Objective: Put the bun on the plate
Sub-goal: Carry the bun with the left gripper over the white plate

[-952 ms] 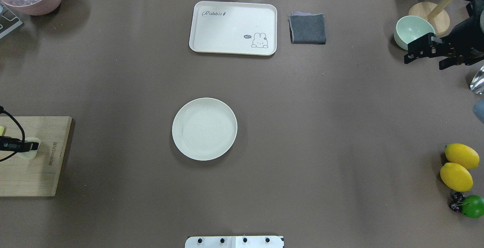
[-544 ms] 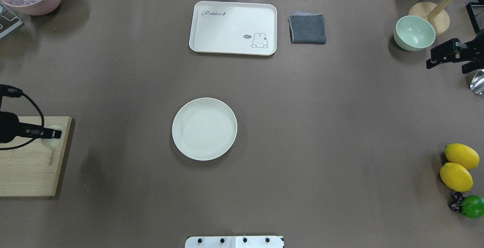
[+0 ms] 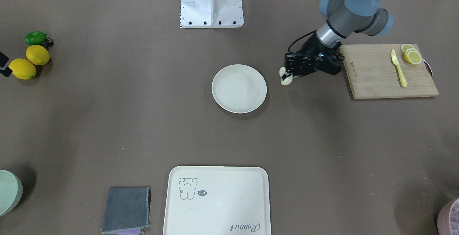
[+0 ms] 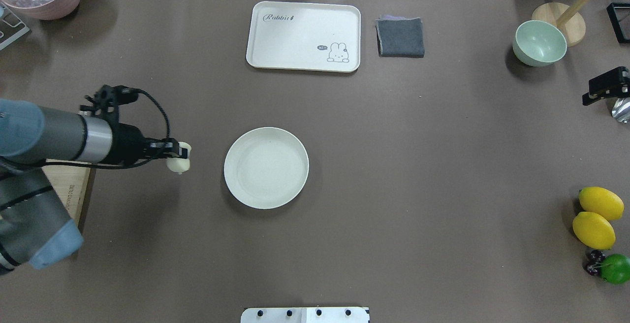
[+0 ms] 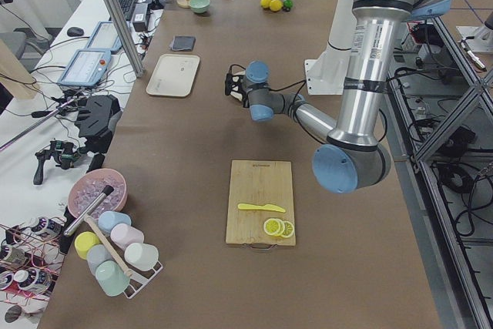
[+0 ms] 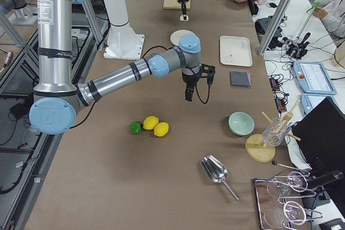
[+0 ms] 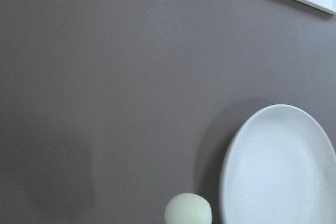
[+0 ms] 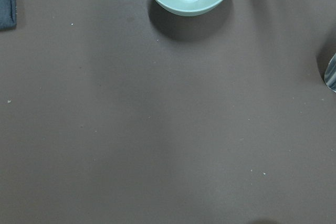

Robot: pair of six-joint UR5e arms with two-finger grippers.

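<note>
The bun (image 4: 179,164), a small pale cream lump, hangs a little above the brown table, with my left gripper (image 4: 180,156) shut on it. It is just left of the plate (image 4: 266,168) in the overhead view, a short gap between them. The front-facing view shows the bun (image 3: 285,79) right of the plate (image 3: 239,88), which holds nothing. In the left wrist view the bun (image 7: 188,209) is at the bottom edge beside the plate (image 7: 278,166). My right gripper (image 4: 608,84) is at the table's far right edge, only partly shown.
A cream tray (image 4: 303,36) and a folded grey cloth (image 4: 400,37) lie at the back. A green bowl (image 4: 539,43) stands back right, with two lemons (image 4: 596,217) and a lime (image 4: 615,269) front right. On the left, a cutting board (image 3: 387,71) carries lemon slices and a knife.
My left arm has swung right from the cutting board to beside the plate, carrying the bun. The right arm has drawn back from near the green bowl towards the right edge.
</note>
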